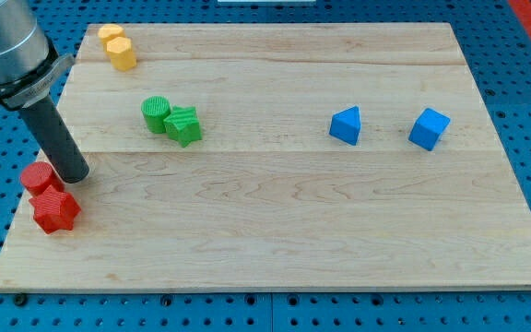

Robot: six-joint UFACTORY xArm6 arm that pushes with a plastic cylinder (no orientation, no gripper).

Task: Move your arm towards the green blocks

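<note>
A green cylinder [156, 113] and a green star block [184, 125] sit touching each other at the board's upper left. My tip [75, 175] rests on the board at the left, just right of a red cylinder [38, 177] and above a red star block [55, 209]. The green blocks lie up and to the right of my tip, roughly a hundred pixels away.
Two yellow blocks [118, 46] stand at the top left corner. A blue wedge-like block [346, 124] and a blue cube [429, 128] sit at the right. The wooden board [293, 231] lies on a blue perforated table.
</note>
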